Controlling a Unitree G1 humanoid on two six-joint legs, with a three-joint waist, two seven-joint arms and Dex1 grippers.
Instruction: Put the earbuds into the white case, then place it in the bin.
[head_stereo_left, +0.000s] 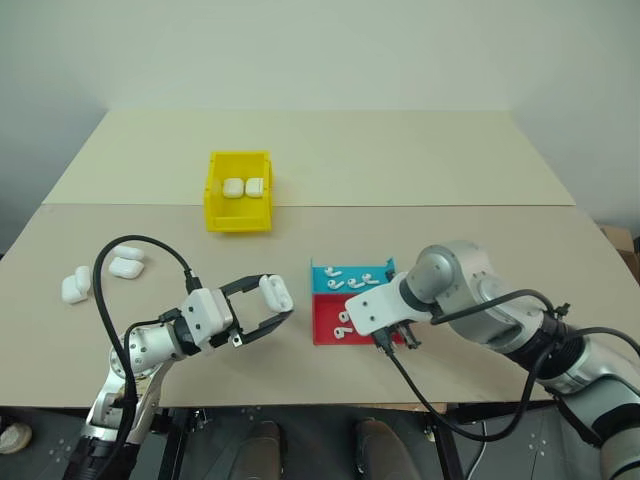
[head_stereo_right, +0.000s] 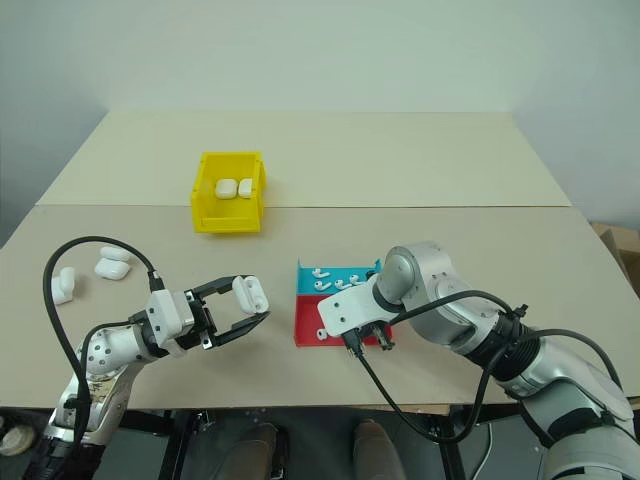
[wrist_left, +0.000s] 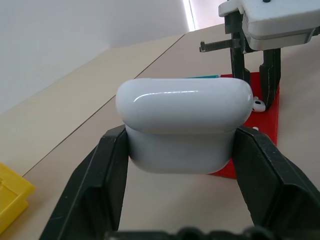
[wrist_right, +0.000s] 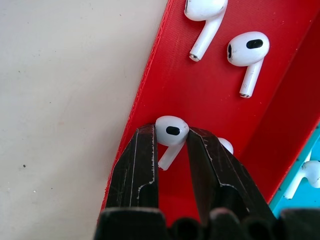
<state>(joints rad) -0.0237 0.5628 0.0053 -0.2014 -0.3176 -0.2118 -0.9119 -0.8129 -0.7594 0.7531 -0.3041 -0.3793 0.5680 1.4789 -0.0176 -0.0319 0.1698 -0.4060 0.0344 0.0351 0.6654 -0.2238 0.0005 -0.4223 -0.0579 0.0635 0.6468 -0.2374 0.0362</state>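
My left gripper (head_stereo_left: 278, 297) is shut on a white case (wrist_left: 182, 125), held level above the table left of the trays. My right gripper (wrist_right: 170, 135) points steeply down into the red tray (head_stereo_left: 325, 330). Its two black fingers are pressed on the head of one white earbud (wrist_right: 171, 131) near the tray's edge. Two more earbuds (wrist_right: 247, 52) lie further along the red floor, and another peeks out behind one finger. Several earbuds (head_stereo_left: 350, 280) lie in the teal tray (head_stereo_left: 322, 272) just beyond. The yellow bin (head_stereo_left: 238, 215) stands farther back, toward the left.
Two white cases (head_stereo_left: 243, 187) lie inside the bin. Several more cases (head_stereo_left: 125, 262) rest on the table at the far left. A seam crosses the table beneath the bin. A black cable loops over my left arm.
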